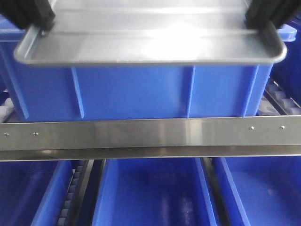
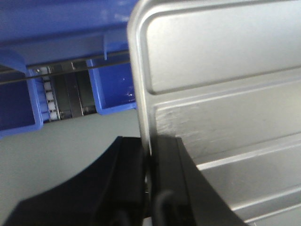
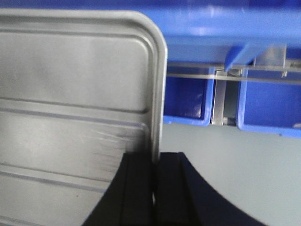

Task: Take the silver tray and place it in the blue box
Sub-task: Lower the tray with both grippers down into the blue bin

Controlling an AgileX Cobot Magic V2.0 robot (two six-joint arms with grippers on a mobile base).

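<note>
The silver tray (image 1: 150,42) hangs level in the air, held by both short ends, just in front of and slightly above the near wall of the blue box (image 1: 136,92). My left gripper (image 1: 41,21) is shut on the tray's left rim (image 2: 141,94); its black fingers (image 2: 127,179) pinch the rim from both sides. My right gripper (image 1: 263,21) is shut on the right rim (image 3: 157,94) in the same way, its fingers (image 3: 171,188) clamping the edge. The tray's ridged floor (image 3: 70,117) faces up. The box's inside is hidden behind the tray.
A steel rail (image 1: 150,134) runs across below the blue box. Under it stand more blue crates (image 1: 150,193) with roller tracks (image 1: 70,197) between them. Another blue crate (image 1: 289,61) sits at the right edge. Grey floor (image 3: 225,160) shows below the tray.
</note>
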